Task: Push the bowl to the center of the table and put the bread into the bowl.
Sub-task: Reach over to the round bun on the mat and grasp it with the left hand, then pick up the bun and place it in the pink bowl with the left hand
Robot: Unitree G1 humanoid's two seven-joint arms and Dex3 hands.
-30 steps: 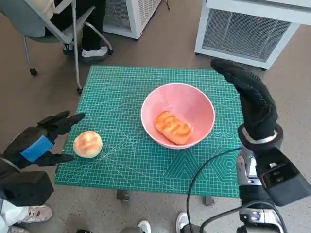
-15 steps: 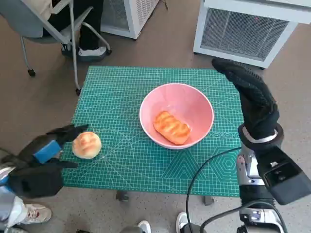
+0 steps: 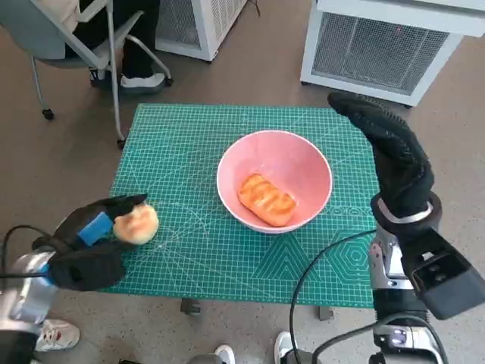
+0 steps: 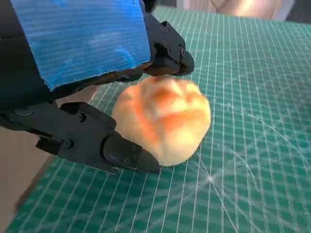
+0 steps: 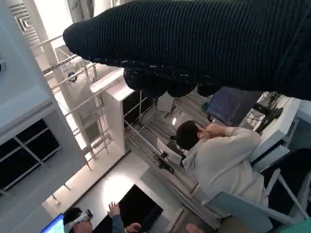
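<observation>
A pink bowl stands near the middle of the green mat, and a long glazed bread lies inside it. A round bread bun sits on the mat near its left edge. My left hand has come in from the left. In the left wrist view its fingers lie over the top of the bun and under its side, touching it, while it rests on the mat. My right hand hovers by the bowl's right side, fingers stretched out, holding nothing.
A chair with a seated person's legs stands off the mat's far left corner. White cabinets stand behind the table. A black cable loops over the mat's front right. A person sits in the right wrist view.
My left hand has moved right, up to the round bun, and its fingers now lie round it. The bowl, the long bread and my right hand have stayed put.
</observation>
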